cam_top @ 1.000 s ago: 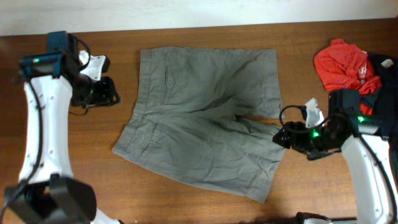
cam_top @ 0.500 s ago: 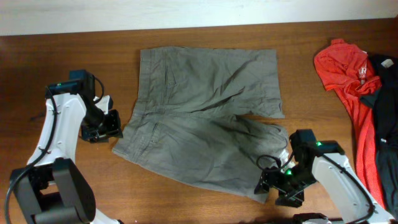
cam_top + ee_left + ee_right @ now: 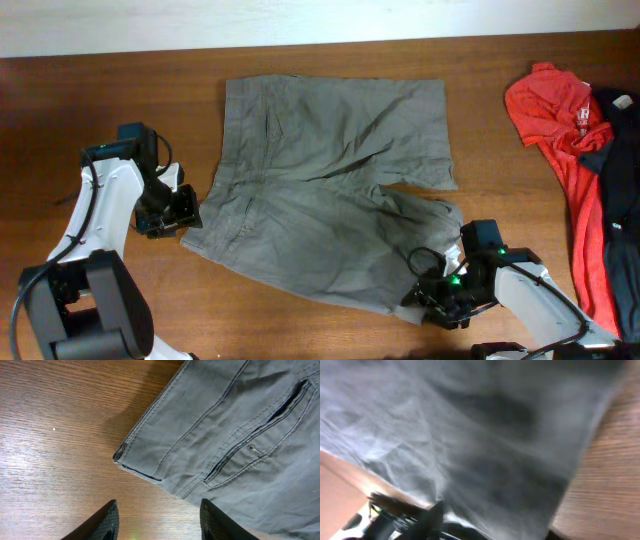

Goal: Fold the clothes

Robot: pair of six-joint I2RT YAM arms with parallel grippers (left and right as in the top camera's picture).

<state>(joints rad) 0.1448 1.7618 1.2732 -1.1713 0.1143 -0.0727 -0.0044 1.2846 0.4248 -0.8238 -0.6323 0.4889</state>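
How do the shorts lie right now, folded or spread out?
Spread out. The shorts lie flat on the table, waistband and both legs showing, nothing visibly doubled over.

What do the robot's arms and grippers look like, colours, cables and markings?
The left arm and right arm have white links, black joints and black cables looping near the wrists. A green light glows by the right wrist. The left gripper and right gripper are black; the left one's fingers taper.
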